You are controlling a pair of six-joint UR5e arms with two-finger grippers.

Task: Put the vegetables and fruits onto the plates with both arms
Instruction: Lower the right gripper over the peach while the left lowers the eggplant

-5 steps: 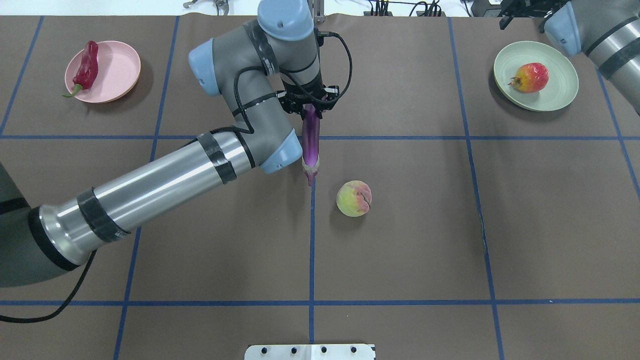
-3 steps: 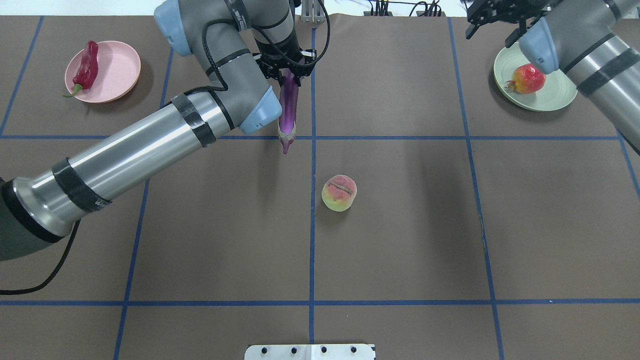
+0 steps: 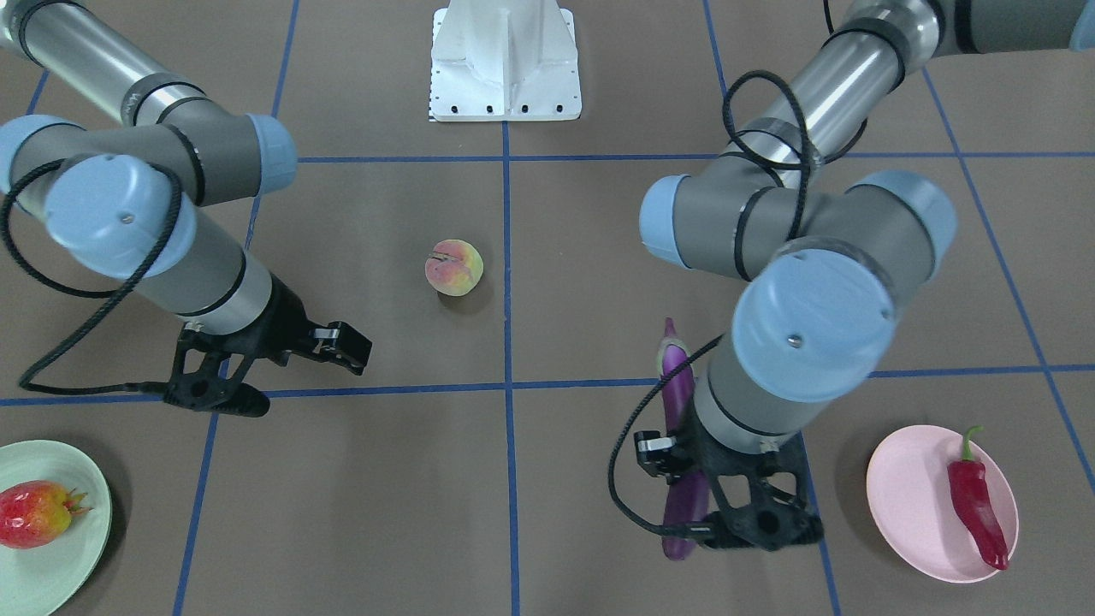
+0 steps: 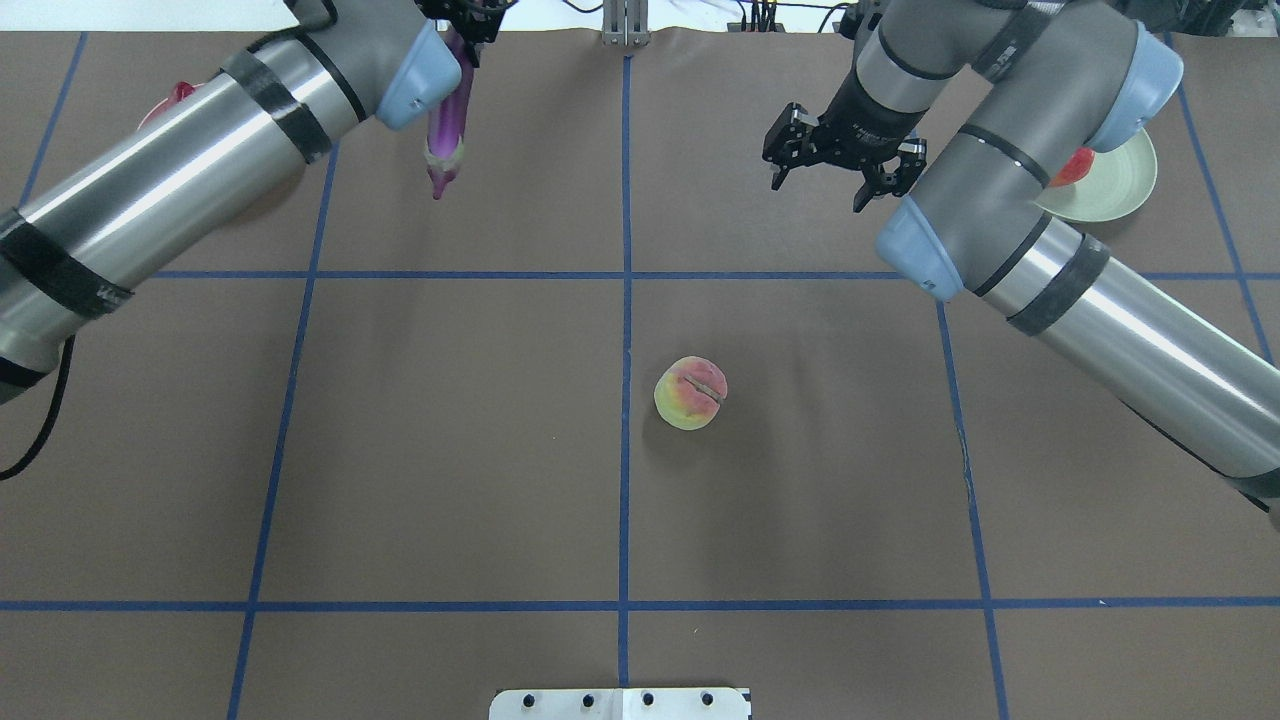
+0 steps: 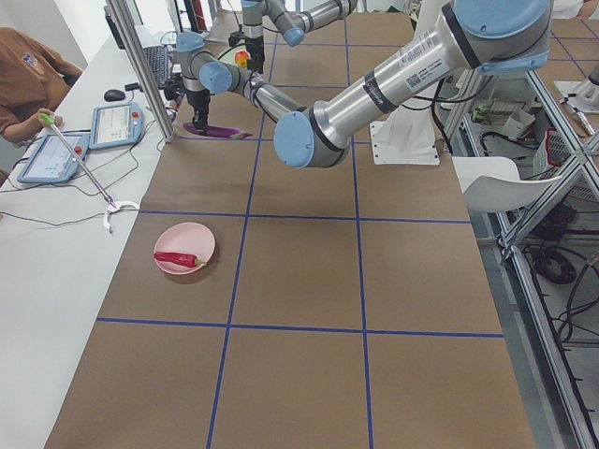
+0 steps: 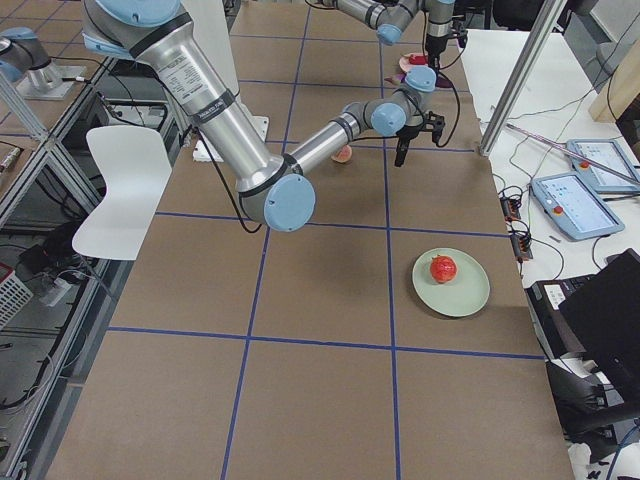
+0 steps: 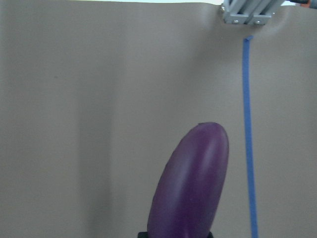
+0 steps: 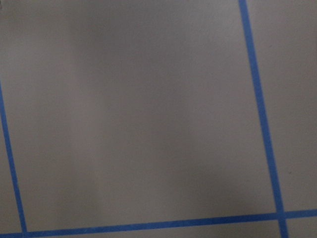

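Observation:
My left gripper (image 3: 695, 505) is shut on the purple eggplant (image 3: 676, 385), which hangs above the table near the far edge; the eggplant also shows in the overhead view (image 4: 446, 110) and the left wrist view (image 7: 190, 183). The pink plate (image 3: 907, 488) beside it holds the red chili (image 3: 975, 505). My right gripper (image 4: 832, 172) is open and empty, between the peach and the green plate. The peach (image 4: 690, 393) lies on the table near the middle. The pomegranate (image 3: 32, 513) lies on the green plate (image 3: 92, 500).
The white base block (image 3: 505, 64) stands at the robot's side of the table. An aluminium post (image 4: 625, 25) stands at the far edge. An operator (image 5: 28, 75) and tablets are beyond that edge. My left arm covers most of the pink plate in the overhead view.
My left arm has carried the eggplant left and toward the far edge. My right arm has swung from the green plate toward the table's middle. The peach has rolled a little.

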